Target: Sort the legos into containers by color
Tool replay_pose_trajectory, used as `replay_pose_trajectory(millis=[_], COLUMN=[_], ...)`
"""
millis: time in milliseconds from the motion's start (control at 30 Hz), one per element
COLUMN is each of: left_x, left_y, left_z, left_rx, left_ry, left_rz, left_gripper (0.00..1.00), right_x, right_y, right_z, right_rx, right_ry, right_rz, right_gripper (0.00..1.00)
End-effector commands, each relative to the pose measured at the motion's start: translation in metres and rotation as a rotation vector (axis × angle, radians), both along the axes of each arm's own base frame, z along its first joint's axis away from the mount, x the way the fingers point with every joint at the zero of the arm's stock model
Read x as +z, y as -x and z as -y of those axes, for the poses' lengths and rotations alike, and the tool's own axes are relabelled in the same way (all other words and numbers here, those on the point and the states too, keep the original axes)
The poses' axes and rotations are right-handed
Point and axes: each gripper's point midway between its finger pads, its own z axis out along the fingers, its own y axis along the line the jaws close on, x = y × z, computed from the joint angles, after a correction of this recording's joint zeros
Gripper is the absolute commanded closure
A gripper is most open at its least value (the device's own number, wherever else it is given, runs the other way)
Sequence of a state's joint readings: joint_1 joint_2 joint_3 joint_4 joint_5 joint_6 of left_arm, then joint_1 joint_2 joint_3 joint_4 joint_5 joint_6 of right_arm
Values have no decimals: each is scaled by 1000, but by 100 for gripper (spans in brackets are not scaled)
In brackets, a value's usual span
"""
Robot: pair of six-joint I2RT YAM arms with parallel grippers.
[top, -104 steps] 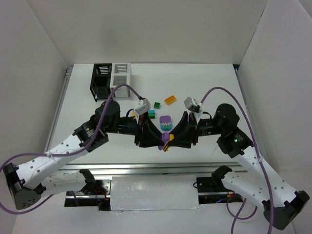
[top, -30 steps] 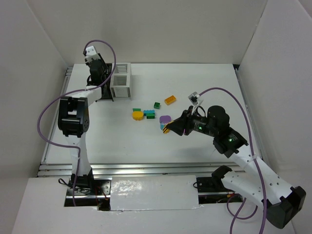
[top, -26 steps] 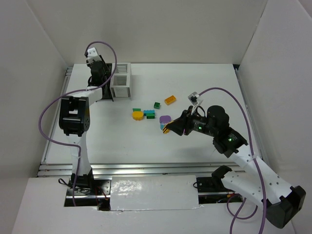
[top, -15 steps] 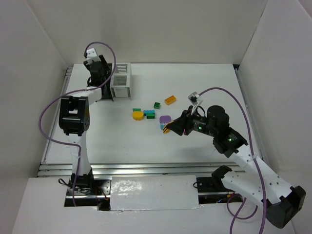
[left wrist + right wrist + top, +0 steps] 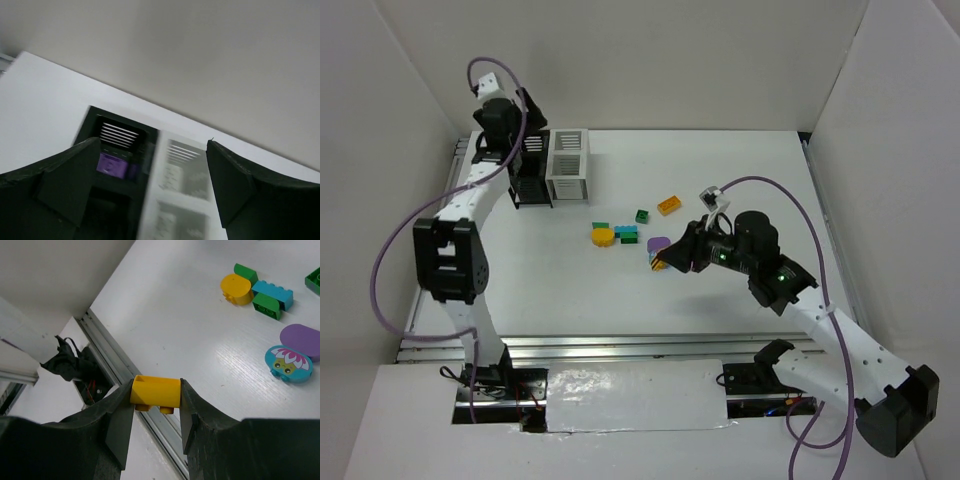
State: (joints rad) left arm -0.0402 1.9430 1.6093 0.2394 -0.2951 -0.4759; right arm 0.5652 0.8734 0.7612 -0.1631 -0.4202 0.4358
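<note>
My left gripper (image 5: pixel 517 118) hangs open above the black container (image 5: pixel 529 182), which is joined to the white container (image 5: pixel 569 164). In the left wrist view a purple lego (image 5: pixel 110 164) lies inside the black container (image 5: pixel 120 134), beside the white container (image 5: pixel 176 172), with the open left gripper (image 5: pixel 152 150) holding nothing. My right gripper (image 5: pixel 666 263) is shut on a yellow lego (image 5: pixel 156 391) and is raised over the table's middle. Loose legos lie there: a yellow round one (image 5: pixel 603 237), a teal one (image 5: pixel 627 232), a green one (image 5: pixel 642 215), an orange one (image 5: pixel 669 204) and a purple one (image 5: pixel 658 243).
In the right wrist view a teal flower-printed piece (image 5: pixel 289 364) lies by the purple piece (image 5: pixel 300 335), with two more green bricks (image 5: pixel 266 305) round the teal one. A metal rail (image 5: pixel 560 345) runs along the near table edge. White walls enclose the table on three sides.
The left gripper opened over the black container and rose away from it; the purple lego now lies inside. The right arm shifted slightly, still holding the yellow lego.
</note>
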Motion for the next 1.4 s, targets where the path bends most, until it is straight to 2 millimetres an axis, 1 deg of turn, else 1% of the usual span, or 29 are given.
replay_pose_trajectory(millis=[0,33,67,100,133,200,233,267,300,333,367,400,467,500,533,567,600,633,700,767,867,900,1067,1133,1167,1233,1267,1333,1367], left_x=[96,77,95,95,95,92,96,96,101,112,121,126,135,139,140,141,138,139,139,137,136,135,142,142,146,145,144,140,140], left_y=[63,79,105,121,143,177,197,218,231,250,263,295,329,344,360,370,375,388,403,415,424,425,436,436,439,443,444,438,434], left_z=[53,65,87,106,118,152,163,187,199,212,227,256,276,286,288,290,291,290,294,301,307,307,306,305,305,305,306,311,314], left_rx=[-259,-319,-433,-503,-564,-714,-782,-891,-941,-1004,-1078,-1242,-1384,-1442,-1491,-1527,-1548,-1601,-1677,-1743,-1797,-1800,-1854,-1856,-1867,-1882,-1885,-1862,-1853], left_ry=[216,249,284,308,310,318,317,324,316,310,307,319,331,334,340,346,360,362,386,399,405,414,414,411,410,417,417,420,375], left_rz=[50,-15,2,-7,-15,-54,-52,-73,-69,-51,-22,-22,-6,7,10,23,32,41,55,51,60,56,116,118,138,142,140,114,138], left_gripper=[1,1,1,1,0,0,0,0,0,0,0,0,0,0,0,0,1,1,3,6,12,12,11,11,11,11,12,12,14], right_x=[51,54,59,62,69,75,79,89,93,98,104,112,124,130,136,140,146,146,150,153,157,156,159,159,158,158,159,159,160], right_y=[-12,-13,-16,-18,-22,-27,-26,-29,-28,-27,-18,-14,-1,12,21,30,43,53,70,76,76,76,69,66,64,60,60,58,58], right_z=[-8,-9,-11,-11,-13,-13,-17,-18,-19,-22,-25,-27,-28,-29,-27,-25,-24,-22,-19,-18,-17,-17,-18,-20,-20,-23,-23,-25,-26], right_rx=[-10,-3,-1,-1,4,7,38,48,70,98,161,194,267,341,372,403,467,499,571,592,586,584,559,557,552,552,561,574,580], right_ry=[-108,-116,-122,-125,-130,-139,-146,-175,-187,-203,-225,-246,-269,-281,-288,-296,-313,-321,-345,-356,-348,-344,-350,-350,-348,-350,-355,-362,-366], right_rz=[110,112,120,126,138,147,141,164,165,168,164,187,214,237,263,284,320,339,371,384,387,375,356,349,346,341,343,333,340], right_gripper=[100,99,98,98,97,97,97,97,97,97,97,97,97,96,96,96,95,95,95,95,95,95,95,95,95,95,95,95,95])
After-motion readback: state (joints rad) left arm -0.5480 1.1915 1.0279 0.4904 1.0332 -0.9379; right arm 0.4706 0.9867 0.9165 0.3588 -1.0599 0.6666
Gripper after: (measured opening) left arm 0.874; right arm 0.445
